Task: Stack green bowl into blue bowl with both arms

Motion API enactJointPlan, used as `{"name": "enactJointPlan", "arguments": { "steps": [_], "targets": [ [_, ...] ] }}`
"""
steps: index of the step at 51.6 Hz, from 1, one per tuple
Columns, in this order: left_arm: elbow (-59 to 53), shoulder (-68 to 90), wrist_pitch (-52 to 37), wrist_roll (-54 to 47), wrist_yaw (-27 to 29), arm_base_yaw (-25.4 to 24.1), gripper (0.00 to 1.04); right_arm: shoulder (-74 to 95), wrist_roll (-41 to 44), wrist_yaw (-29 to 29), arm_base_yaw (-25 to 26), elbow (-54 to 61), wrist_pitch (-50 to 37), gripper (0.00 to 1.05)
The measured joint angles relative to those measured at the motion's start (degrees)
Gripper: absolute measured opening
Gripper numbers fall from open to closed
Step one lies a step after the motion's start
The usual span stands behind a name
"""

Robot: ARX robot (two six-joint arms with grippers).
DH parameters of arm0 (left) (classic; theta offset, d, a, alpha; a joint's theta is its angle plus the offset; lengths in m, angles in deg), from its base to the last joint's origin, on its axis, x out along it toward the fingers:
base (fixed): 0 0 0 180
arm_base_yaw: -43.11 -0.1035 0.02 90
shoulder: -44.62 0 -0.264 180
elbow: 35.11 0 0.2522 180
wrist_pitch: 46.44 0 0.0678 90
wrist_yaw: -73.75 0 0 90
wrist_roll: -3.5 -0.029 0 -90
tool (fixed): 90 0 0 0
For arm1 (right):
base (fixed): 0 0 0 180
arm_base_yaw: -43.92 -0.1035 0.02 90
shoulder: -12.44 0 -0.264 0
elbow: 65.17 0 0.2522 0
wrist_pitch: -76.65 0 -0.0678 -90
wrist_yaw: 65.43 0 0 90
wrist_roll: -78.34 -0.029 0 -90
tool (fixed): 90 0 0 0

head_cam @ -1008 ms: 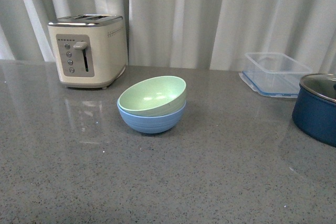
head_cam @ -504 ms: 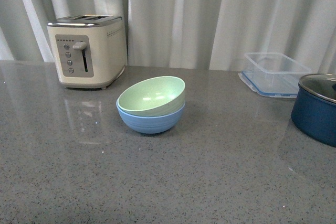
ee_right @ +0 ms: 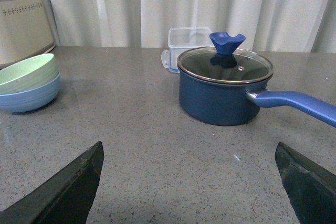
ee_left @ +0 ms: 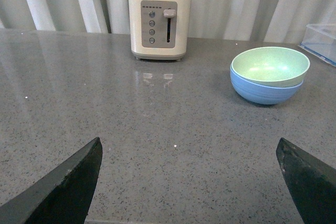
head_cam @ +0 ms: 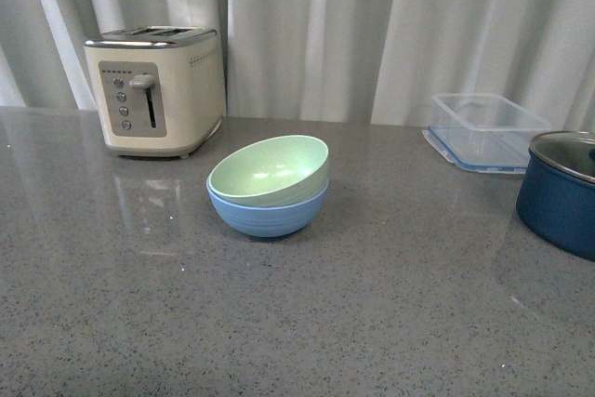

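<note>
Front view shows the green bowl (head_cam: 270, 169) nested inside the blue bowl (head_cam: 269, 212), tilted a little so its rim rides higher on the right side. The pair sits on the grey speckled counter (head_cam: 279, 323), near the middle, with neither of my arms in sight there. A cream toaster (head_cam: 155, 90) stands behind them to the left; a clear plastic container (head_cam: 487, 131) and a dark blue pot (head_cam: 561, 191) with a glass lid are well apart to the right.

From my left wrist, my left gripper (ee_left: 194, 182) is spread wide, its fingers (ee_left: 65, 187) at the picture's two edges, holding nothing, well back from the stacked bowls. From my right wrist, my right gripper (ee_right: 191, 182) is likewise wide open and empty, with the pot ahead of it.
</note>
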Motion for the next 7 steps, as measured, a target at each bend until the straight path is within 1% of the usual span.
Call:
{"name": "enactJointPlan", "arguments": {
  "steps": [7],
  "targets": [
    [0.00,0.00,0.00,0.00,-0.02,0.00,0.98,0.00,0.00,0.00,0.00,0.00,0.00,0.95]
  ]
}}
